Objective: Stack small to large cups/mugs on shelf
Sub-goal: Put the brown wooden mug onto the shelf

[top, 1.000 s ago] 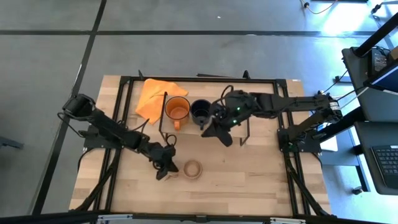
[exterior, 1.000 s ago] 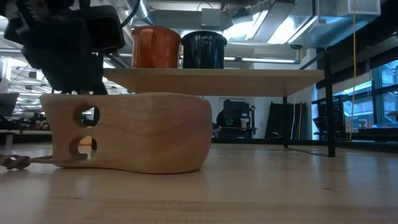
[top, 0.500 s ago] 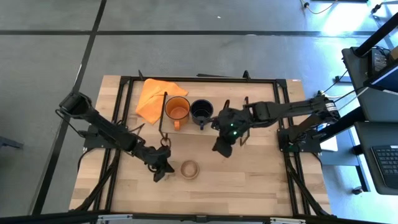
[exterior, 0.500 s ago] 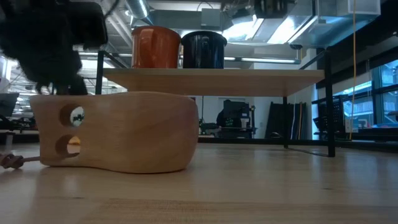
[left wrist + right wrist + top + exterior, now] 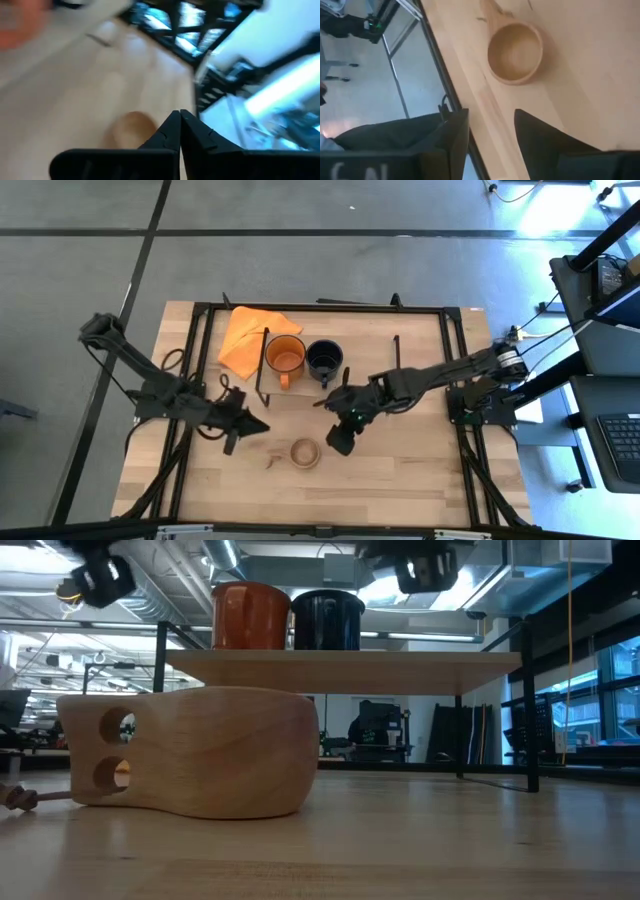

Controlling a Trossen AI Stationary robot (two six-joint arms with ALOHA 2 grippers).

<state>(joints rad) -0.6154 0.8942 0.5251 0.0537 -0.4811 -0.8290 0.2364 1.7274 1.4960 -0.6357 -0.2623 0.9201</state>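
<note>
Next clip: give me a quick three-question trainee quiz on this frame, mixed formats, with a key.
1. True or false: the wooden cup already stands on the shelf.
2. Which mug sits nearest the orange cloth? A) orange mug B) dark mug
3. Fill in: the right gripper, beside the wooden cup, has its fingers ____, while the left gripper has them closed.

Key: 1. False, it rests on the table. 2. A. 3. open.
</note>
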